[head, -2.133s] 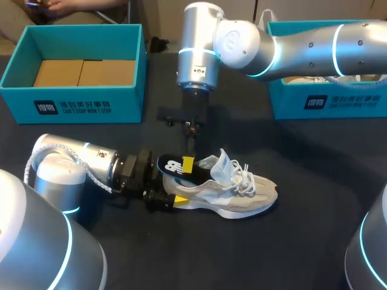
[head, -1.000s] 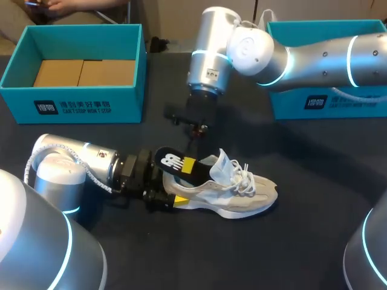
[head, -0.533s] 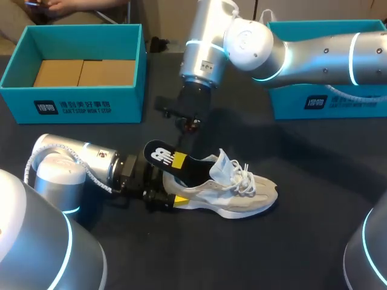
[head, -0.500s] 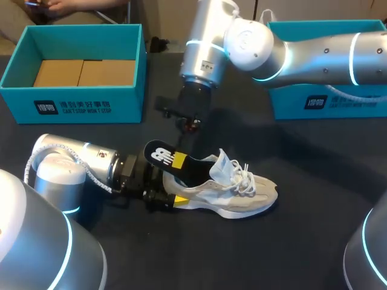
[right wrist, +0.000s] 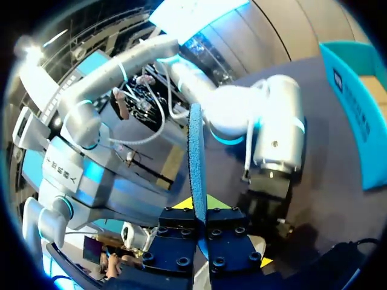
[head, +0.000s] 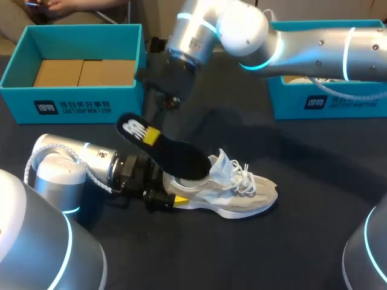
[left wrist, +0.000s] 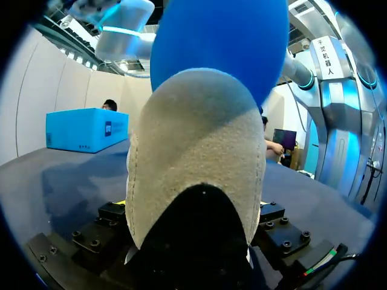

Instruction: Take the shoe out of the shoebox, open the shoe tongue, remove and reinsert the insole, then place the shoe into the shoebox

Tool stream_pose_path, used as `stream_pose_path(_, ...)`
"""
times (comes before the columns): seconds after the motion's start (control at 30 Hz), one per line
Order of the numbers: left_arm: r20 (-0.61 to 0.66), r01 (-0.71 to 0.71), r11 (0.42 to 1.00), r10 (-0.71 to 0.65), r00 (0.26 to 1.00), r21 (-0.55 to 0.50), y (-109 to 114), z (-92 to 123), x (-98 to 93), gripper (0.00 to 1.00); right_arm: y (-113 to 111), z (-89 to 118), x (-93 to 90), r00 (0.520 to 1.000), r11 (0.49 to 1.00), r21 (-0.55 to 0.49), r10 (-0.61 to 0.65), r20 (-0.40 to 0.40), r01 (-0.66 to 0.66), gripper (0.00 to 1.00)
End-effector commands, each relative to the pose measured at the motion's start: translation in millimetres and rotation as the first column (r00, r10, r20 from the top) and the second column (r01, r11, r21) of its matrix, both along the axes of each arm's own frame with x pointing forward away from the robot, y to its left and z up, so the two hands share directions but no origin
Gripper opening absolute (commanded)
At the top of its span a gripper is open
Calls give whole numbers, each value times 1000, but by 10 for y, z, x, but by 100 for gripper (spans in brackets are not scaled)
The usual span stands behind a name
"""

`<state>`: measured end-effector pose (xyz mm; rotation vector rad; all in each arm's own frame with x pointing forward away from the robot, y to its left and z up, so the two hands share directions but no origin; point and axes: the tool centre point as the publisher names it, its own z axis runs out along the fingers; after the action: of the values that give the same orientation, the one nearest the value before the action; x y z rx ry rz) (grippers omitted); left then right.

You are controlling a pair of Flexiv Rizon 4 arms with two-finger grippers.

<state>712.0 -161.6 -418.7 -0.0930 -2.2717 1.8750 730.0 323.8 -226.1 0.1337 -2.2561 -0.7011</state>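
Right pincer: the right gripper is clamped on the heel end of the insole, up above and behind the heel of the shoe. Its wrist view shows the insole edge-on, pressed between both fingers.
Insole: black on top and blue beneath. It slants from the pincer down to just above the shoe's opening, with its front end out of the shoe.
Left pincer: the left gripper is closed on the shoe's heel, level with the sole. In its wrist view the heel fills the space between the finger mounts.
Shoe: pale cream with a white sole, it rests on the table, out of both boxes. The toe points away from the left pincer, the tongue is pulled up, and the laces lie loose over the top.
Arms: the left arm lies low behind the shoe's heel. The right arm passes high beyond the shoe.
Boxes: the open shoebox, teal with brown cardboard inside, sits well apart beyond the shoe's heel end. The second shoebox sits well apart beyond the toe end.
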Motion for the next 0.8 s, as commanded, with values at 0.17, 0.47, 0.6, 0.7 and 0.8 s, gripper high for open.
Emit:
stream_pose_path(0.17,0,-1,1000,1,1000,2,-3,-1,1,0,-137,582,-35,997,987,143,-73,-14,75,0)
stream_pose_path(0.47,0,-1,1000,1,1000,2,-3,-1,1,0,-137,582,-35,997,987,143,-73,-14,75,0)
stream_pose_path(0.6,0,-1,1000,1,1000,2,-3,-1,1,0,-245,792,-123,976,927,311,-217,-10,209,0)
stream_pose_path(0.7,0,-1,1000,1,1000,2,-3,-1,1,0,-331,1080,-193,964,898,362,-267,-1,249,0)
stream_pose_path(0.8,0,-1,1000,1,1000,2,-3,-1,1,0,-430,1390,-251,951,867,410,-308,-1,282,0)
